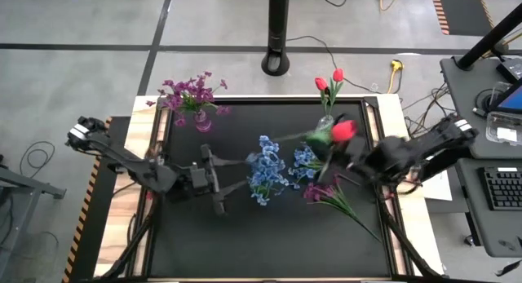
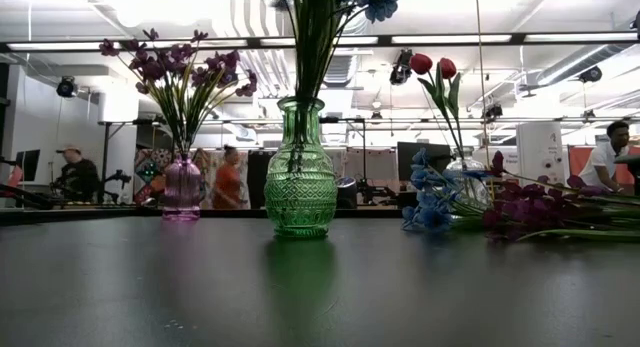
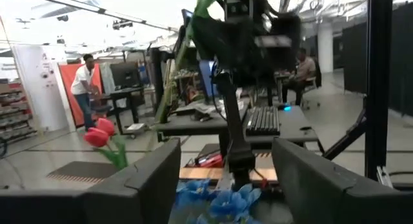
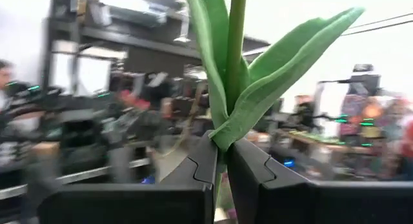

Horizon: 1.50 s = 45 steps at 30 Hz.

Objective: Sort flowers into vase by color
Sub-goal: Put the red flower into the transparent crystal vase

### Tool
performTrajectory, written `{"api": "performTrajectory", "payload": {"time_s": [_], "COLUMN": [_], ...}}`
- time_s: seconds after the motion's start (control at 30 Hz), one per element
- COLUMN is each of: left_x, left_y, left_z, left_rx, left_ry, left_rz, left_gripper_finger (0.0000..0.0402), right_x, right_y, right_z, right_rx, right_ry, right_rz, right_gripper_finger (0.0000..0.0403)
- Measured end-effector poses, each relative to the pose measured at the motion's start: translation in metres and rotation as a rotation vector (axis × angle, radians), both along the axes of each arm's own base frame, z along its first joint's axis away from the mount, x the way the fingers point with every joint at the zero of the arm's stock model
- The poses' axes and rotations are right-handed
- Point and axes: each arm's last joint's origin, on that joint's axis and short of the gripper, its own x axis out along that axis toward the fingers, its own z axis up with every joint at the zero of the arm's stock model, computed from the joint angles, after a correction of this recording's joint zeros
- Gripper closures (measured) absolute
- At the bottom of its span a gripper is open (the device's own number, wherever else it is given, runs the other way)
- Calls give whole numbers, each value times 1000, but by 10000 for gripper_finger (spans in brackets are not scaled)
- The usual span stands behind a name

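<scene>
A green vase (image 2: 300, 169) at mid-table holds blue flowers (image 1: 265, 173). My left gripper (image 1: 228, 179) stands open just left of them, with nothing between its fingers (image 3: 151, 179). A purple vase (image 1: 201, 121) at the far left holds purple flowers (image 1: 192, 91). A clear vase (image 1: 326, 120) at the far right holds two red tulips (image 1: 330, 79). My right gripper (image 4: 221, 166), right of the blue flowers, is shut on another red tulip (image 1: 344, 130). Loose blue flowers (image 2: 430, 202) and purple flowers (image 1: 322, 192) lie on the table. My right gripper pinches the tulip's green stem (image 4: 224, 143) between its two fingers, just where the long leaves (image 4: 284, 75) branch off. The fingers come from the table's right, slanting upward. The stem rises from the fingers and the flower is lifted clear of the table.
The black tabletop (image 1: 245, 242) is bare along its near edge. A dark pole base (image 1: 277, 64) stands beyond the far edge, and a desk with a keyboard (image 1: 499, 189) is to the right. People work in the room behind.
</scene>
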Motion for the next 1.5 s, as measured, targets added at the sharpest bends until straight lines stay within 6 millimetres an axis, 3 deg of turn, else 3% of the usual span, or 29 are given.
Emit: {"api": "performTrajectory", "payload": {"time_s": [0.13, 0.27, 0.4, 0.67, 0.9, 1.17, 1.5], "left_x": [-19, -32, -36, -30, -27, -27, -27], "left_y": [4, 9, 12, 9, 6, 7, 7], "left_z": [8, 9, 6, -4, -10, -10, -10], "left_rx": [11, 2, -10, -8, 14, 18, 22], "left_ry": [56, 109, 148, 197, 225, 226, 231], "left_rz": [41, 108, 141, 140, 142, 143, 143], "left_gripper_finger": [165, 164, 164, 166, 177, 183, 183], "right_x": [-32, -47, -47, -49, -63, -66, -63], "right_y": [-22, -40, -54, -87, -103, -113, -114], "right_z": [17, 16, 0, -37, -54, -68, -63], "right_rx": [55, 114, 143, 264, 368, 383, 384], "right_ry": [8, 108, 220, 359, 415, 427, 358], "right_rz": [-168, -403, -570, -743, -803, -860, -847], "right_gripper_finger": [385, 385, 385, 385, 385, 385, 385]}}
